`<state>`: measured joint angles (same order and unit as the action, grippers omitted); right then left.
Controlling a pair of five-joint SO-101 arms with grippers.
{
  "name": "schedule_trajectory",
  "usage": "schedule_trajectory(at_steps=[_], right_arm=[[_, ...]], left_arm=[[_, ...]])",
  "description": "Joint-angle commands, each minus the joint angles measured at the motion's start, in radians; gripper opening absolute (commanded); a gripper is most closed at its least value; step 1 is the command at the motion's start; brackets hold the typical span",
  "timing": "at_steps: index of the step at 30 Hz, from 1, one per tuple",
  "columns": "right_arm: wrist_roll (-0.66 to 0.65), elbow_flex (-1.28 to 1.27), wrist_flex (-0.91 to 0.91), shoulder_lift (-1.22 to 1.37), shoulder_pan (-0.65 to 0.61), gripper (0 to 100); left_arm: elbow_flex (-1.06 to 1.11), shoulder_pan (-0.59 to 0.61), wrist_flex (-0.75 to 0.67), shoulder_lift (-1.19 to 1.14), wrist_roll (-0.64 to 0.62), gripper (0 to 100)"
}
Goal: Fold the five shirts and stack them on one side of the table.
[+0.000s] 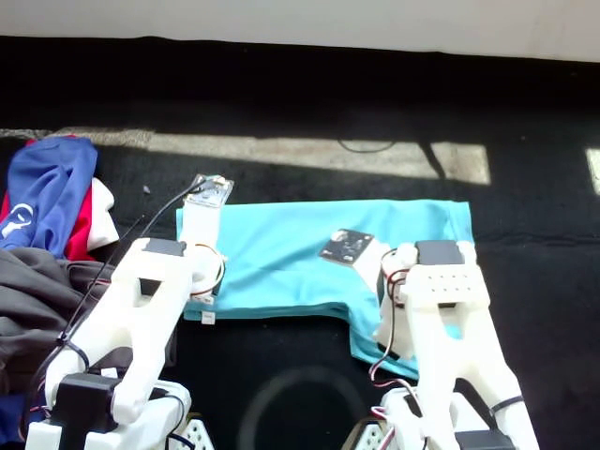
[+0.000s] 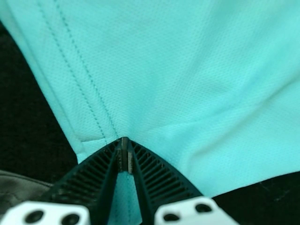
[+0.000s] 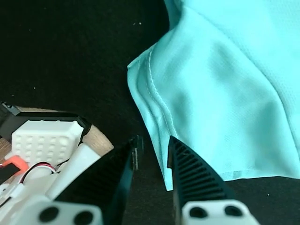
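A black cloth covers the table [image 1: 309, 94], with a sunlit strip [image 1: 309, 155] across the upper middle and a pale wall [image 1: 375, 23] along the top. The turquoise shirt [image 1: 281, 253] lies spread at centre. The left gripper [image 2: 123, 151] is clenched on its hem, and the right gripper [image 3: 152, 150] stands parted at its edge. More shirts [image 1: 42, 244] are heaped at the left.

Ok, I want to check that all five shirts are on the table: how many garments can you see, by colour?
turquoise shirt: 1
blue shirt: 1
red shirt: 1, mostly under the blue one
grey shirt: 1
Total: 4 that I can tell apart. The white patch beside the red may be a fifth shirt or part of the red one.
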<state>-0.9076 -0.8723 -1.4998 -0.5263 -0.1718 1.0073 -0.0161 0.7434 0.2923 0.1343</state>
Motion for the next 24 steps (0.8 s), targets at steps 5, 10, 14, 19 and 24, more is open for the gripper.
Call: schedule_trajectory(at_steps=[5, 10, 14, 19, 24], right_arm=[[0.012, -0.151, 0.119, -0.007, -0.107, 17.3], [0.058, -0.243, 0.26, -0.007, -0.111, 19.6], [0.057, -0.312, 0.323, -0.005, -0.11, 19.6], [0.058, -0.406, 0.443, -0.005, -0.105, 19.2], [0.058, -0.417, 0.45, -0.012, -0.105, 0.8]], left_arm=[[0.002, 0.004, -0.014, 0.005, 0.002, 1], [0.002, 0.004, -0.014, 0.005, 0.002, 1], [0.002, 0.004, -0.014, 0.005, 0.002, 1], [0.002, 0.004, -0.014, 0.005, 0.002, 1], [0.004, 0.004, -0.014, 0.005, 0.002, 1]])
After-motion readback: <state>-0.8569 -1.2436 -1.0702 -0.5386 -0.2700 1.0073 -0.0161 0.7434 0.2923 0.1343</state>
